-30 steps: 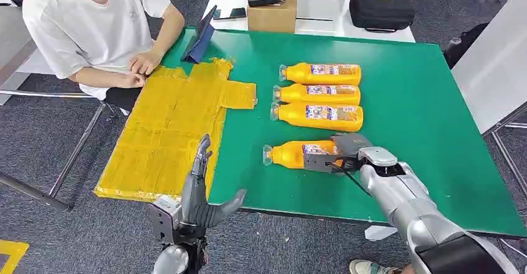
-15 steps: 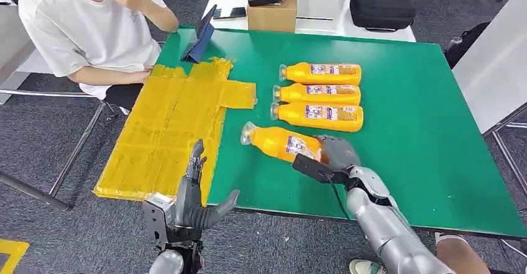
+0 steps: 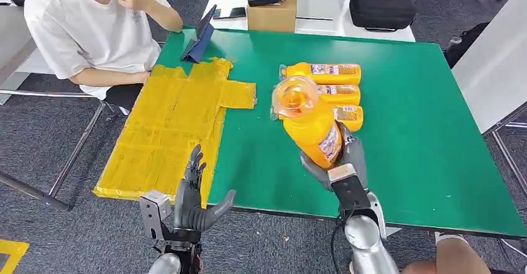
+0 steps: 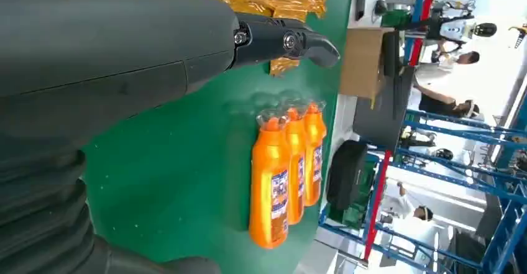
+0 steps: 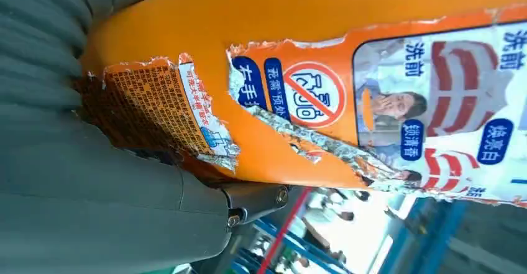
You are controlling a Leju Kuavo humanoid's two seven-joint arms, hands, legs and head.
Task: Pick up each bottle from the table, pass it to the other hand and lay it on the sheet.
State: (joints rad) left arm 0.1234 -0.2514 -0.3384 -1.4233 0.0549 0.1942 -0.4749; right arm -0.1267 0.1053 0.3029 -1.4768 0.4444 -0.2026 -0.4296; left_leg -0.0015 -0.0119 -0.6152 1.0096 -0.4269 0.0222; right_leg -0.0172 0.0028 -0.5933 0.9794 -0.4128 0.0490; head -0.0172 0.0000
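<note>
While the right robot hand (image 3: 339, 162) wraps the fat bottom of the orange bottle (image 3: 309, 120) high above the green counter (image 3: 422, 125), the left robot hand (image 3: 197, 198) waits wide open — it looks hard, smooth, maybe slippery, so grab its middle.

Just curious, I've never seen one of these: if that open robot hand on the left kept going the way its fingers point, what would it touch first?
Probably the yellow sheet: the left robot hand points up over its near edge. Depth is unclear.
</note>
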